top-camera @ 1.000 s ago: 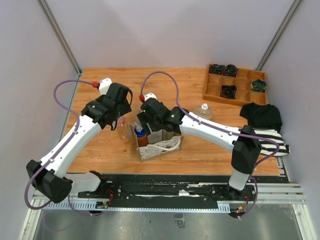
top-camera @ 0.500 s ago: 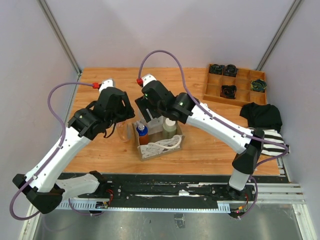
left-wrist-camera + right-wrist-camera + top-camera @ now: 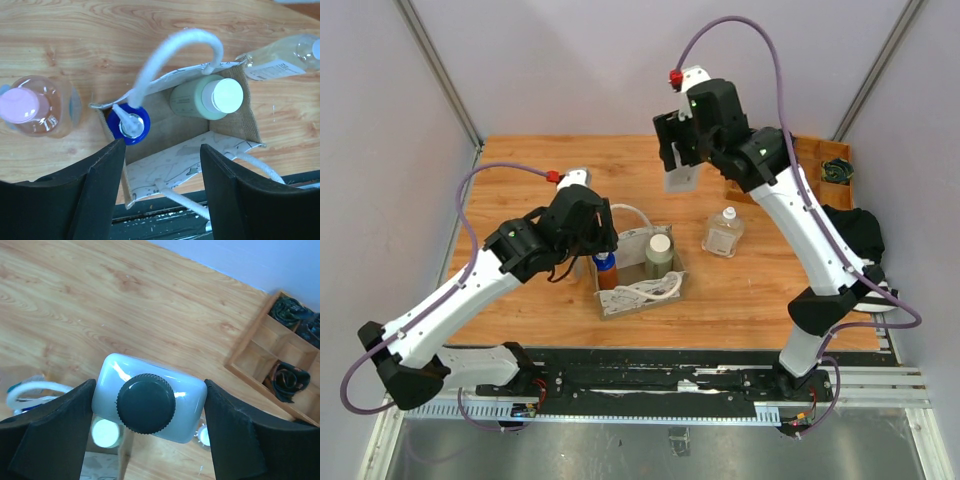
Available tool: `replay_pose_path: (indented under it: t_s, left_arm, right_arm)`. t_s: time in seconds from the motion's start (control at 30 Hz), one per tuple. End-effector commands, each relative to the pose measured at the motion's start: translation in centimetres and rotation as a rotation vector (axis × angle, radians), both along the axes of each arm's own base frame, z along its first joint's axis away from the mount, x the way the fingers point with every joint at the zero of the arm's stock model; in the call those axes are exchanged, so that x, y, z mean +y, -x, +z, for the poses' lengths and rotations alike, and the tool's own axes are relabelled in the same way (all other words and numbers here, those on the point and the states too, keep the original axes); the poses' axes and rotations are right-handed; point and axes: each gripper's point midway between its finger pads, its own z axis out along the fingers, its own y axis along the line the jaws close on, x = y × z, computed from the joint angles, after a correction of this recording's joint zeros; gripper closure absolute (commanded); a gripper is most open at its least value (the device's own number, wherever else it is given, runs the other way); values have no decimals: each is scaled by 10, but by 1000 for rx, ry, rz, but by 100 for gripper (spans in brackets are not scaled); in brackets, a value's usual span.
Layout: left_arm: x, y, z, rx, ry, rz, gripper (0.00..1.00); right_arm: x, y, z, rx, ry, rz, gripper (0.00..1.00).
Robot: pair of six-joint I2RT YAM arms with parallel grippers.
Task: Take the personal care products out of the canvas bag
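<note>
The canvas bag (image 3: 620, 308) stands at the table's front middle and also shows in the left wrist view (image 3: 175, 160). It holds a blue-capped orange bottle (image 3: 605, 270) (image 3: 128, 125) and a pale green bottle with a white cap (image 3: 659, 255) (image 3: 210, 97). My right gripper (image 3: 680, 165) (image 3: 149, 405) is shut on a white bottle with a dark cap (image 3: 680, 180) (image 3: 150, 400), held high above the table behind the bag. My left gripper (image 3: 592, 240) (image 3: 162, 146) is open and empty above the bag's mouth. A pink-capped clear bottle (image 3: 30, 107) stands left of the bag. A clear bottle (image 3: 723, 233) (image 3: 280, 52) stands right of it.
A wooden compartment tray (image 3: 835, 170) (image 3: 280, 360) with black rolled bundles sits at the back right, partly behind my right arm. A black and striped cloth (image 3: 860, 250) lies at the right edge. The bag's rope handles (image 3: 170, 55) stick up and out.
My right gripper has lifted the white bottle out of the bag, up and toward the back right. My left gripper has moved right, from beside the bag to over it.
</note>
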Motion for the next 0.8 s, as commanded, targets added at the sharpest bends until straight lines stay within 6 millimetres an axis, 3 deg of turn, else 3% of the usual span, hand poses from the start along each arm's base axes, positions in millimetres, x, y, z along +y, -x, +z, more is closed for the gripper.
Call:
replay_pose_path:
  t_s: [0.0, 0.23, 0.4, 0.6, 0.77]
  left_arm:
    - [-20, -9, -11, -12, -17, -20, 35]
    - [-43, -19, -26, -33, -24, -18, 37]
    - [-46, -25, -47, -24, -63, 3, 41]
    - [-35, -27, -64, -24, -111, 63, 48]
    - [-30, -25, -63, -10, -123, 94, 48]
  right_arm:
    - [-24, -23, 18, -39, -55, -7, 56]
    - [-59, -79, -60, 91, -83, -76, 57]
    - [-76, -108, -101, 130, -71, -120, 58]
    - [-90, -127, -150, 221, -86, -147, 58]
    - [-96, -131, -173, 255, -81, -158, 58]
